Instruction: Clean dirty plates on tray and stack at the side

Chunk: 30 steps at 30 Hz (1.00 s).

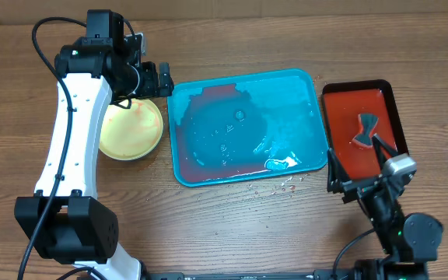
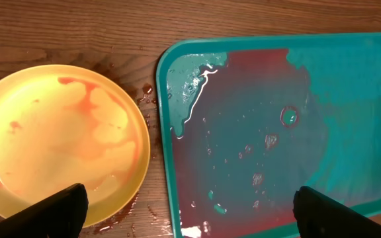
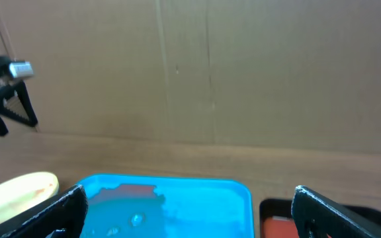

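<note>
A pale yellow-green plate (image 1: 133, 129) smeared with thin red sauce sits on the table left of the turquoise tray (image 1: 302, 85); I cannot tell whether more plates lie under it. No whitish light blue plate is in view. The tray holds no plate, only red sauce film and water drops. My left gripper (image 1: 155, 78) is open and empty, above the gap between plate and tray. The left wrist view shows the plate (image 2: 58, 145), the tray (image 2: 349, 99) and the gripper's open jaws (image 2: 190, 218). My right gripper (image 1: 360, 175) is open and empty over the small red tray's front.
A smaller red dark-rimmed tray (image 1: 348, 105) stands right of the turquoise tray with a grey bow-shaped thing (image 1: 366, 129) on it. Sauce drips wet the table by the plate (image 2: 147, 92) and in front of the tray (image 1: 282, 187). A cardboard wall (image 3: 210, 66) stands behind.
</note>
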Motion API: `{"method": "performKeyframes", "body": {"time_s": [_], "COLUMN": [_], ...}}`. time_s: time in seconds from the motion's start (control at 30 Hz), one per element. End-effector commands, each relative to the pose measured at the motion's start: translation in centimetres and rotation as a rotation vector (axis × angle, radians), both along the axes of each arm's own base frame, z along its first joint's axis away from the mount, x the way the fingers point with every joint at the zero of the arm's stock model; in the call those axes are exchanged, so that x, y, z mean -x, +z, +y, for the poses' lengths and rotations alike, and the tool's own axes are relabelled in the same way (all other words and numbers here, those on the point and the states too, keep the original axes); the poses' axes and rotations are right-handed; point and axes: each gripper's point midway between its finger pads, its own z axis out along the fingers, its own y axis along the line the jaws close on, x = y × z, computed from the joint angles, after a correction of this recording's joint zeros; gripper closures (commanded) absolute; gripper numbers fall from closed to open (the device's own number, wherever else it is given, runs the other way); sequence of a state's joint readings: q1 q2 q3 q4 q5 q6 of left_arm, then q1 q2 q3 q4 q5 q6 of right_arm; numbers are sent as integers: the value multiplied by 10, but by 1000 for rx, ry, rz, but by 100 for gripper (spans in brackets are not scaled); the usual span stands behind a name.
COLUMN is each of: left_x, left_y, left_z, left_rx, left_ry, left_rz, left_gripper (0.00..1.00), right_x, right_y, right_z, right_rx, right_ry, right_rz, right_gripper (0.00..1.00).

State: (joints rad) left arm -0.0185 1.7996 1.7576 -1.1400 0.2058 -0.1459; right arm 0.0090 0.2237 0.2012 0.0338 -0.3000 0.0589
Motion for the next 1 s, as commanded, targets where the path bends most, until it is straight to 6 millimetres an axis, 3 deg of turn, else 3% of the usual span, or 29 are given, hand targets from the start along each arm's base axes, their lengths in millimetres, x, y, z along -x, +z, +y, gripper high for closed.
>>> {"method": "performKeyframes", "body": {"time_s": [0.0,0.3,0.47,0.97], "left_x": [-2,-2,-2,-2], "left_y": [-3,-3,-3,-3], "left_z": [-2,-2,-2,-2], "left_rx": [-6,-6,-6,-6], "left_ry": [-21,-21,-21,-21], "left_rz": [2,2,2,2], "left_gripper": [0,0,0,0], "right_x": [6,9,9,10], "right_y": [-9,-42,-67,-66], "right_z": [2,2,5,7], "right_rx": [4,3,5,5], "right_ry": [8,9,22,33], "right_rz": [-34,-42,67,63], "right_gripper": [0,0,0,0]}}
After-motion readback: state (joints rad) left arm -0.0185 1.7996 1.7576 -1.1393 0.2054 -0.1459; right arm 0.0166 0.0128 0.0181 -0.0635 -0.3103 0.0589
